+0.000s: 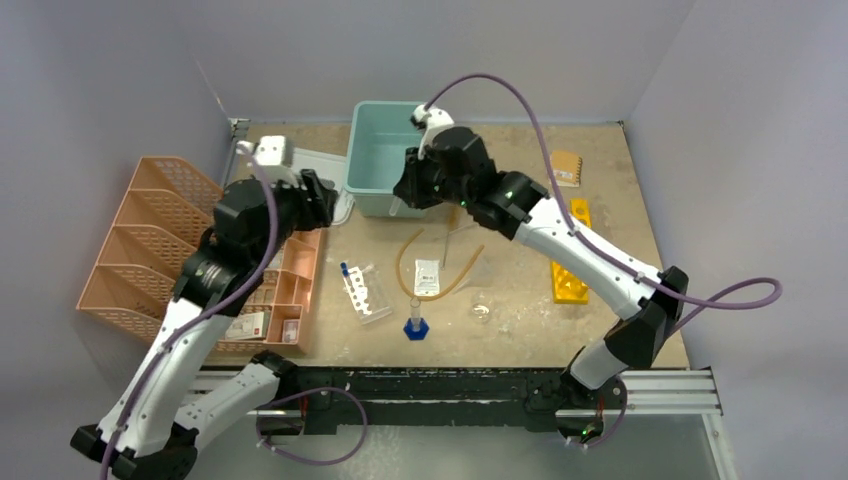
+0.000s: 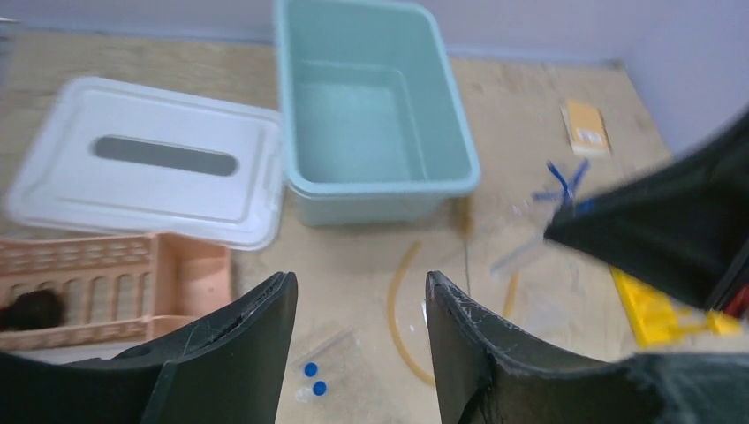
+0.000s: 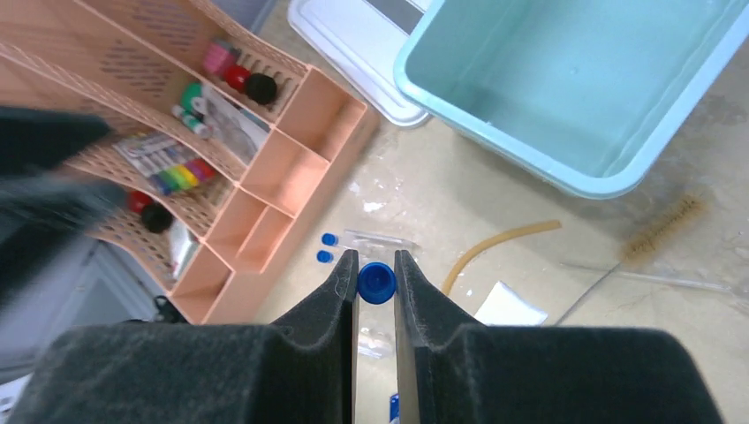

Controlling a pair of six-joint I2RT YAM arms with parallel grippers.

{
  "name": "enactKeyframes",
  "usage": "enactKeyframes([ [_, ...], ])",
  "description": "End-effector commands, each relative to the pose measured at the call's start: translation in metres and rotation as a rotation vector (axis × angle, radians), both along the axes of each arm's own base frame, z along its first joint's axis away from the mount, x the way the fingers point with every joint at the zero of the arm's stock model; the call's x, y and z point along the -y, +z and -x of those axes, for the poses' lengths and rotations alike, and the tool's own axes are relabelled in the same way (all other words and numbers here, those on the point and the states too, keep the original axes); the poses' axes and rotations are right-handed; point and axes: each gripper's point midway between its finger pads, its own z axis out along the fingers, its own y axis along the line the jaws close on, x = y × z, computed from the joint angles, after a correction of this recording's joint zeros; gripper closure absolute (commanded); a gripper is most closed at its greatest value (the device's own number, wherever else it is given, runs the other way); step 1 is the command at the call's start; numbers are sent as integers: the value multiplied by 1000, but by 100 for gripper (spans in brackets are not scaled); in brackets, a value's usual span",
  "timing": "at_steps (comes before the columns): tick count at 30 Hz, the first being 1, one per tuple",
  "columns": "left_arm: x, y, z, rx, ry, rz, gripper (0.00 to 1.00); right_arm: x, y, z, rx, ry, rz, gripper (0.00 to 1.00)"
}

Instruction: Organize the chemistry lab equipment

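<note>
Right now the right hand (image 3: 375, 261) is pinching a blue-capped tube (image 3: 375, 283) by its top end, up in the air over the worktop (image 3: 424, 194) near the teal bin (image 3: 565, 71), so the tube could slip out, or swing and knock the bin's rim if the hand moves fast. The left hand (image 2: 358, 287) hangs close by on the left with its fingers apart and nothing in them, so the two arms could bump. Below lie more blue-capped tubes (image 3: 329, 238) and the amber rubber tubing (image 3: 499, 243), with the peach trays (image 3: 300, 168) to the left, and a dropped tube could hit them and roll.
</note>
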Motion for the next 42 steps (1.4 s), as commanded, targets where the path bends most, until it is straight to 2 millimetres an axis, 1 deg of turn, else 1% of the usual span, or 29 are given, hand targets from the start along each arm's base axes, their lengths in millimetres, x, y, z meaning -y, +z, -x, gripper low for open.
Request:
enactKeyframes([
  [1,-77,64,15,123,432,147,45,-19,4,7,211,-88,106,91],
  [6,-127,87,41,134,679,170,45,-49,-29,39,233,-115,152,92],
  [8,-146,100,53,136,781,183,43,-61,-45,51,258,-127,194,92],
  [11,-146,125,58,117,775,183,42,-77,-74,63,270,-144,248,92],
  [12,-145,130,60,112,763,187,42,-83,-80,67,269,-140,253,92],
  [15,-141,137,63,109,729,193,42,-100,-97,78,258,-117,257,92],
  [17,-144,137,67,108,733,191,42,-109,-109,81,249,-108,265,92],
  [20,-147,133,72,103,738,183,42,-116,-126,84,220,-115,268,92],
  [24,-145,123,75,80,712,166,41,-123,-142,83,219,-119,255,92],
  [28,-143,111,76,50,703,144,41,-127,-158,88,210,-95,251,92],
  [32,-142,104,77,38,698,140,41,-129,-168,88,231,-84,231,91],
  [37,-147,95,78,21,732,122,41,-135,-172,89,275,-56,207,91],
  [42,-147,92,76,15,739,111,41,-141,-177,91,303,-16,191,90],
])
